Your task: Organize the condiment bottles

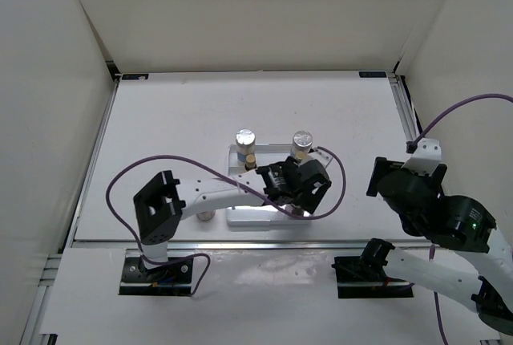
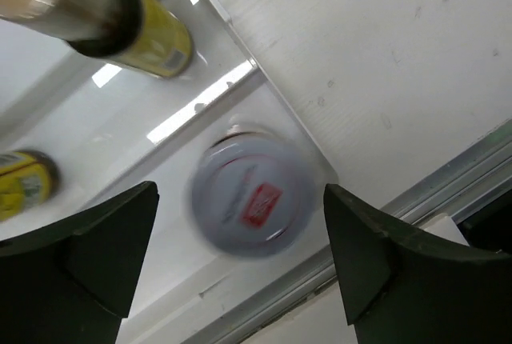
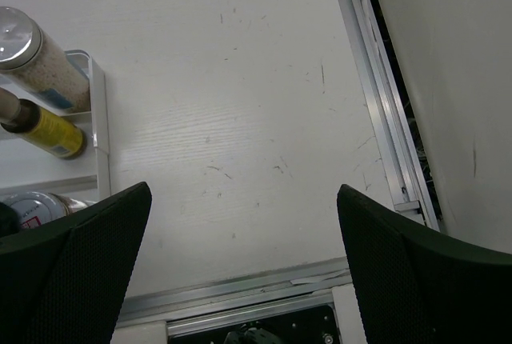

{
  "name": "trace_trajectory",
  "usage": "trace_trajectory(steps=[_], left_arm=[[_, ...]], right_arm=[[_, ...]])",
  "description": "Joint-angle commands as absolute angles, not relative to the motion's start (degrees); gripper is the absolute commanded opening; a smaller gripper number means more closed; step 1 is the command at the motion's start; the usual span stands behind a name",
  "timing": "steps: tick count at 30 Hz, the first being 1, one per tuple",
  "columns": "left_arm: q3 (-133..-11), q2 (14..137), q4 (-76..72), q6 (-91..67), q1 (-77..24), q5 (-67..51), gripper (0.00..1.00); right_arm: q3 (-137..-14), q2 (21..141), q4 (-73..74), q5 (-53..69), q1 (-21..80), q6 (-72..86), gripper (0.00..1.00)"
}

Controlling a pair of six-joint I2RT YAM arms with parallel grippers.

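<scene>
White table top (image 1: 200,112) is viewed whole from above. Left wrist cam is pointed down, v. close, at squat silver-lidded jar w/ red label (image 2: 252,204) in white stepped tray (image 2: 72,128). Right wrist cam is held farther right; same jar & tray end are shared.

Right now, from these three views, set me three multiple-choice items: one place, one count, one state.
1. The left gripper hangs over: A the tray; B the back wall; C the side rail.
2. Tall silver-capped shakers at the tray's back: A one; B two; C four.
3. The right gripper is: A open, empty; B shut on a shaker; C shut on a yellow bottle.
1 A: its camera looks down on a silver-lidded jar in the tray's corner. 2 B: two caps show from above. 3 A: its jaws stand wide, only table between.
</scene>
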State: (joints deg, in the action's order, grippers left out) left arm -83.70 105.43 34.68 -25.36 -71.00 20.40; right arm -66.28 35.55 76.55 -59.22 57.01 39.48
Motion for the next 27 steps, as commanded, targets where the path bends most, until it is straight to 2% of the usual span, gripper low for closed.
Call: trace_trajectory(steps=[1,4,9,13,15,17,19,21,27], left_arm=[[-86.22,94.49,34.45,-23.74,-71.28,26.09,0.97],[-86.84,88.17,36.65,-21.72,-72.33,36.52,0.99],[-84.47,75.71,40.51,-22.75,-73.04,44.36,0.99],[-74.04,62.11,42.28,-33.55,-73.56,55.08,0.99],[-63.84,54.19,42.28,-41.02,-72.87,57.82,0.99],[-55.60,49.94,43.06,-44.46,-71.46,56.79,0.99],[-52.48,46.86,46.04,-52.00,-66.82,52.84,0.99],[-50.71,46.85,50.44,-55.28,-60.16,46.63,0.99],[-47.38,53.43,50.45,-54.40,-45.99,32.18,0.99]], right_arm=[[-65.65,34.98,75.41,-59.85,57.13,39.90,1.00],[-65.65,34.98,75.41,-59.85,57.13,39.90,1.00],[-64.60,34.45,74.88,-59.85,57.13,39.90,1.00],[-63.99,34.45,73.75,-59.33,57.13,39.29,1.00],[-63.98,34.45,73.21,-58.80,57.13,38.76,1.00],[-63.46,34.98,72.52,-58.80,57.13,37.71,1.00],[-63.46,35.59,72.51,-58.28,57.13,37.71,1.00],[-63.46,36.20,71.89,-58.27,57.13,37.18,1.00],[-62.93,37.35,71.37,-57.74,57.13,36.65,1.00]])
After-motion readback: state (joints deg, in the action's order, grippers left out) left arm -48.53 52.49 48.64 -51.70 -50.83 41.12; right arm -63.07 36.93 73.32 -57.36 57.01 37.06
